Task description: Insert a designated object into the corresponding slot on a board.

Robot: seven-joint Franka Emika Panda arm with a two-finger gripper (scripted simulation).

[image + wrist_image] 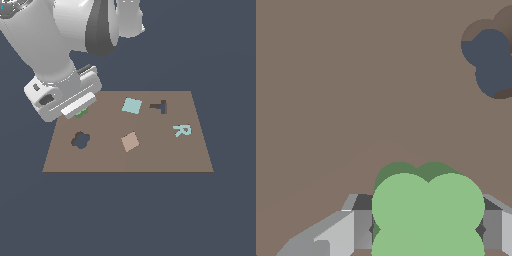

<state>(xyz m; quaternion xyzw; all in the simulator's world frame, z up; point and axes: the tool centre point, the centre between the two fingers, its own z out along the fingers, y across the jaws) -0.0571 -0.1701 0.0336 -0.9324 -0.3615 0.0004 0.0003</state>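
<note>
Exterior view high, angled down over the whole board (150, 155), wrist view close above it, both showing the clover slot (80, 140).

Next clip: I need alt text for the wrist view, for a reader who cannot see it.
A green flower-shaped block sits between the two grey fingers of the gripper, seen from above against a plain brown board. Off to one corner of the picture, part of a dark clover-shaped hole in the board shows, well apart from the block.
</note>
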